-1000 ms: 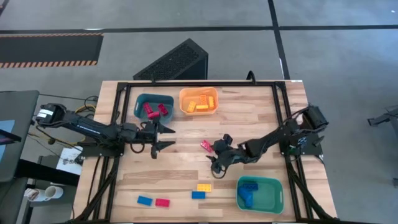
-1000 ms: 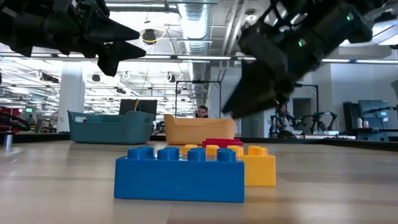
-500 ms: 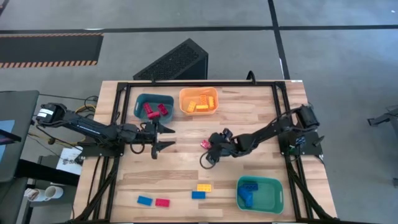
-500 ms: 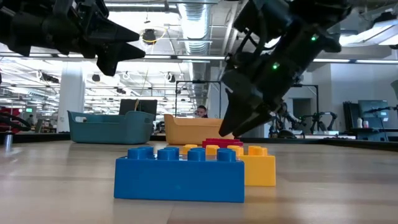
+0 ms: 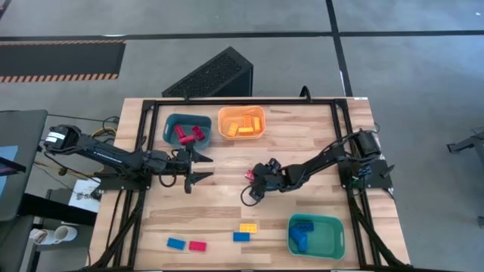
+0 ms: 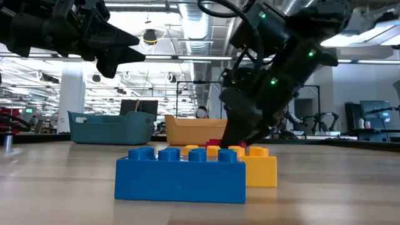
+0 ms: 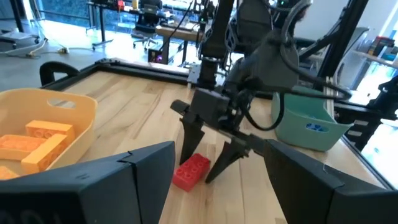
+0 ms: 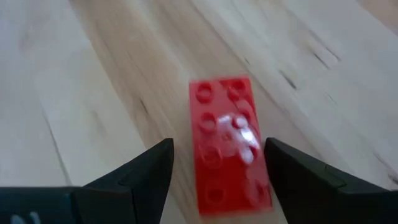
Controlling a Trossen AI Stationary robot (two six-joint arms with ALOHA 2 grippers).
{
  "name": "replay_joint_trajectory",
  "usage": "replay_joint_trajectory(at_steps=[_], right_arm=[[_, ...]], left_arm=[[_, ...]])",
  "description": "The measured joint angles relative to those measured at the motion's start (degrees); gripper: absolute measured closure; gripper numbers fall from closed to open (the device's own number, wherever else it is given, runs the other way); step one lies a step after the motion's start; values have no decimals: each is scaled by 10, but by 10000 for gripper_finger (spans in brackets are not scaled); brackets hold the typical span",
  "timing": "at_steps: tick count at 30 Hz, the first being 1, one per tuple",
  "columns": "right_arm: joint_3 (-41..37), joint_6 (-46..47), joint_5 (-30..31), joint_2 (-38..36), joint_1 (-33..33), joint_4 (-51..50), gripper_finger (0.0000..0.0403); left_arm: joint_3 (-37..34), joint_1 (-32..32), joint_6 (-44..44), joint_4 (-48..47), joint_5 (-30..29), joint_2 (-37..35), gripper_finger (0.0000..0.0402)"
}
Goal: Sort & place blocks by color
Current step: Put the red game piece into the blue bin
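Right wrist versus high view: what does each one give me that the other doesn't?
Only the right wrist view shows the red block studs-up between the open right gripper fingers. Only the high view shows the waiting left gripper, the teal bin, orange bin, green bin and the loose blocks at the near edge. Both show the right gripper at that red block.

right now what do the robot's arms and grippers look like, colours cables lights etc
Both arms are black, jointed and slender. The right gripper has two tapering, pointed black fingers under a boxy dark-grey wrist block with a looping black cable. Small green lights show on the right arm in the low view. The left gripper has matching pointed black fingers, and the left arm carries a white patch near its base.
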Motion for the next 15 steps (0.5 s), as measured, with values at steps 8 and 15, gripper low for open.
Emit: replay_joint_trajectory(at_steps=[8,15], right_arm=[[3,-11,7,8,11,-8,149],[0,-13,-7,-16,18,-13,272]], left_arm=[[0,0,-4,1,-7,2,171],[0,0,-11,-1,-3,2,171]])
